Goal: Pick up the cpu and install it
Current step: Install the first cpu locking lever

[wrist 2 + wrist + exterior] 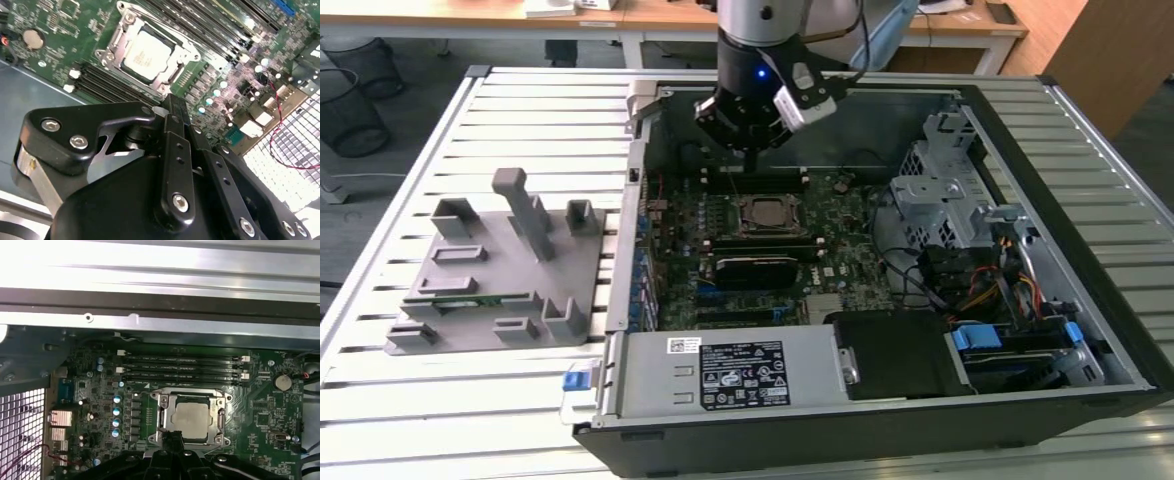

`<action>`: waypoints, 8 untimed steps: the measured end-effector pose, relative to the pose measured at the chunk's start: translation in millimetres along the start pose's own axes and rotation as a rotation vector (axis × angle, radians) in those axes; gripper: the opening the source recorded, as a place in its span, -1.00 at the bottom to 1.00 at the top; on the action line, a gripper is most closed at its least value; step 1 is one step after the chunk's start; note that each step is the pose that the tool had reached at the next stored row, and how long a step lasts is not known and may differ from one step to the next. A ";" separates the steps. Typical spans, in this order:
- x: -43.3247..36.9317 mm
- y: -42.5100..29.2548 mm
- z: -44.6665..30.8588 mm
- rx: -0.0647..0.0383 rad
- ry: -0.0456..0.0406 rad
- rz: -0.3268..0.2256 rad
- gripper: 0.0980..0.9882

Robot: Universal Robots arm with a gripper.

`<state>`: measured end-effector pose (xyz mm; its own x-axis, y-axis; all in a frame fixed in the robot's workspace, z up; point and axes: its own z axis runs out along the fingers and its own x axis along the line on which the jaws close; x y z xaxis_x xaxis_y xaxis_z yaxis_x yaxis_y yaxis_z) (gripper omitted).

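Cpu [192, 419]: flat square chip, silvery top, lying level inside the socket [165, 412] near the middle of the motherboard [100, 405]. Both wrist views show it seated within the metal frame; in the second wrist view it sits at [146, 54]. Judged set in place already, since nothing grips it.

Handling, by judgement: light, rigid, smooth-topped, so likely slippery under hard pads. The underside contacts and the socket beneath are probably delicate. Best taken by two opposite edges and kept level, never pressed down or dragged sideways.

Gripper [172, 107]: black, poised above the socket with its tip just over the frame's edge, apart from the chip. The fingers [175, 150] lie pressed together with no gap between them, holding nothing. In the exterior view it hangs at [744, 150] over the board's far part.

Memory slots [182, 367]: four dark rows just beside the socket, toward the case wall.

Coin cell [283, 382]: round, silver, near the slots' end.

Case [1067, 330]: open tower lying on its side on the table [454, 400], board facing up, power supply [734, 375] along its near edge.

Fixture [500, 270]: grey plastic, on the table at the exterior view's left, close beside the case.
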<state>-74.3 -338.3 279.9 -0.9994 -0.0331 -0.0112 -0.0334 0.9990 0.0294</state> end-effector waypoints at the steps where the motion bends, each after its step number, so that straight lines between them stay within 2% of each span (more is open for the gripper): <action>1: 2.9 0.1 0.3 0.000 -0.0035 0.000 -0.98; 4: 11.4 0.4 1.0 0.000 -0.0166 0.000 -0.98; 8: 22.2 0.7 2.6 0.001 -0.0276 -0.001 -0.98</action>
<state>-96.4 -338.2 277.2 -0.9987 -0.0331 -0.0388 -0.0343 0.9990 0.0287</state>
